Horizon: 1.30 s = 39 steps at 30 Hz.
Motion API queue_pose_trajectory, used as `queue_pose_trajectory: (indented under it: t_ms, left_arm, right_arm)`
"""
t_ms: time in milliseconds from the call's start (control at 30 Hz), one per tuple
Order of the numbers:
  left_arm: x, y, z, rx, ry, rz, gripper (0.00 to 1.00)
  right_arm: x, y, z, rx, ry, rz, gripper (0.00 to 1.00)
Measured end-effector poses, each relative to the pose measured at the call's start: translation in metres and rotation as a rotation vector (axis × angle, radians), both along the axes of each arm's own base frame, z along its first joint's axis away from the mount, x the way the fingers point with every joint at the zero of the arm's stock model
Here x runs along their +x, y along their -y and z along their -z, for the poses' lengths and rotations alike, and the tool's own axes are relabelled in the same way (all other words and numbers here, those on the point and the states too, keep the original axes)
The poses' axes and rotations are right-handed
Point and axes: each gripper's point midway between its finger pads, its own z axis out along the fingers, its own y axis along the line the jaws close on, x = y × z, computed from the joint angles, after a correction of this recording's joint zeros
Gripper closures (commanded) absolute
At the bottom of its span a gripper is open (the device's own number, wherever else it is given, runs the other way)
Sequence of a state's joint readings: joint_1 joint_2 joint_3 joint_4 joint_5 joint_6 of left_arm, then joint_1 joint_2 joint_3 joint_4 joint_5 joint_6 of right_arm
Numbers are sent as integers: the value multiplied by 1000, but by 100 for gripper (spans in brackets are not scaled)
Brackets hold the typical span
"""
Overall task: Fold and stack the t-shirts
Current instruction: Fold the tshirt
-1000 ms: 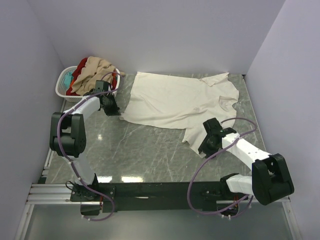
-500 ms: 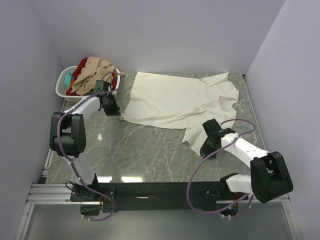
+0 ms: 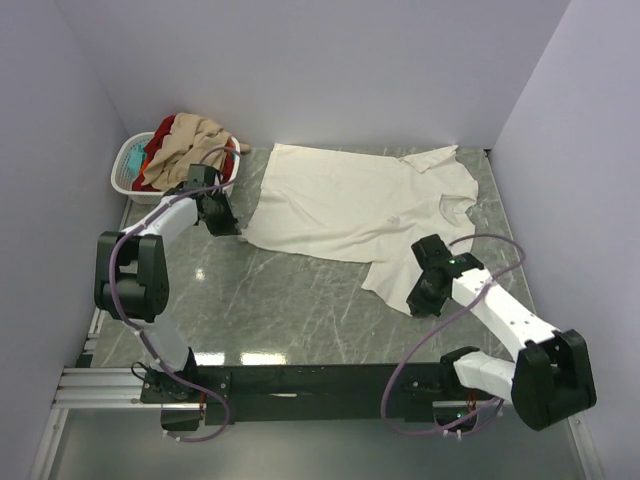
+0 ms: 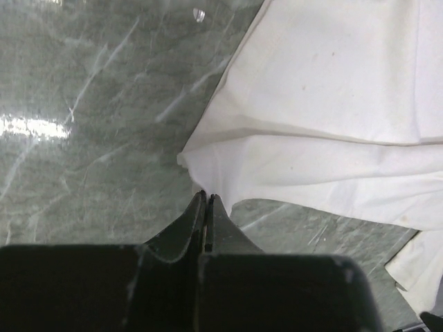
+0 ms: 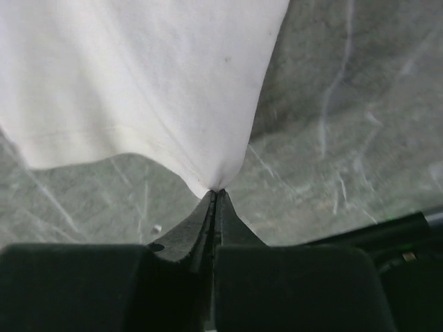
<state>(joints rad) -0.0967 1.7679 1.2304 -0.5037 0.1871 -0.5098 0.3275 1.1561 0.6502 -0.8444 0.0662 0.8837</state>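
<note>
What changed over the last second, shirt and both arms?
The right gripper closed its fingers on the near corner of the cream t-shirt and drew it slightly toward the near edge. The left gripper stayed shut on the shirt's left corner, barely shifting. The laundry basket is unchanged.

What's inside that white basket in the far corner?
The basket holds a heap of clothes: a tan-beige shirt on top, red cloth behind it, teal cloth at the left rim. Anything deeper is covered by the heap.
</note>
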Motion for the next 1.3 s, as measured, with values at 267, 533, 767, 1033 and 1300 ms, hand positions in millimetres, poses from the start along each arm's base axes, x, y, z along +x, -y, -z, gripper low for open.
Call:
queue_pose_trajectory:
  t_ms: [267, 533, 767, 1033, 1300]
  left_arm:
    - [-27, 5, -7, -18, -27, -21, 100]
    - [-63, 40, -14, -6, -55, 53, 100]
    - [-86, 31, -27, 28, -49, 24, 100]
    - [-97, 21, -35, 63, -43, -2, 100]
    - [-105, 18, -30, 78, -71, 1, 100]
  right_arm:
    - [-12, 12, -58, -27, 47, 14, 100]
    - [-39, 21, -80, -40, 10, 35, 100]
    - [-38, 20, -98, -10, 73, 48, 100]
    - [-46, 8, -106, 80, 96, 53, 100]
    - [-52, 0, -113, 149, 114, 51, 100]
